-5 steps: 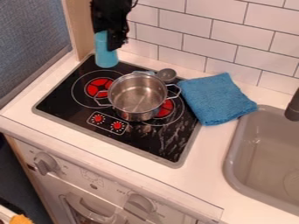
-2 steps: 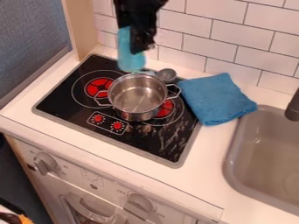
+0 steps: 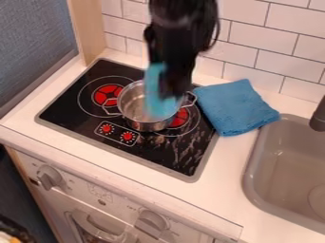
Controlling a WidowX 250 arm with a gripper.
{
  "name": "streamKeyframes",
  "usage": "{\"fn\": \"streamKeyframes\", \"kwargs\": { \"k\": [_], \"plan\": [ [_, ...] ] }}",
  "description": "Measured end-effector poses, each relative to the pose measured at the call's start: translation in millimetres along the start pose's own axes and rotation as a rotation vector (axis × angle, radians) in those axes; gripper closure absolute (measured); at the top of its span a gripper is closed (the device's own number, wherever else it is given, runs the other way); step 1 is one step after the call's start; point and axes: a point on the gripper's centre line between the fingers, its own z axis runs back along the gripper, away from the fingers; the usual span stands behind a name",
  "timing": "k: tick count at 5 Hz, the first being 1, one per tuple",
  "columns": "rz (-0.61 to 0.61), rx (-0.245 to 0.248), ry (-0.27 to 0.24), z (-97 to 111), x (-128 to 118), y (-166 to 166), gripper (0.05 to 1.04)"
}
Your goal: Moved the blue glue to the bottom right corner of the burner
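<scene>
1 blurred gripper point(image 3: 164, 88) clamped on partly hidden blue glue point(image 3: 153, 92), pot point(image 3: 145, 126) partly covered, arm point(image 3: 182, 14) cut off above

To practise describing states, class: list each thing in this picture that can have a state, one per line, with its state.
Gripper: holding the glue
Blue glue: held roughly upright, in front of the pot's opening in this view
Pot: upright on the cooktop, lid off
Blue cloth: folded, lying flat
Faucet: no water flowing
Oven door: appears shut
</scene>
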Motion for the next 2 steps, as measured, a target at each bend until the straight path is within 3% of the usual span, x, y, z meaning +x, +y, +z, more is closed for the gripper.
{"fn": "streamKeyframes", "kwargs": {
  "k": [1, 2],
  "plan": [
    [-0.059, -0.012, 0.002, -8.7, 4.6, -20.2, 0.410],
    [-0.077, -0.036, 0.024, -30.5, 10.6, -27.9, 0.410]
  ]
}}
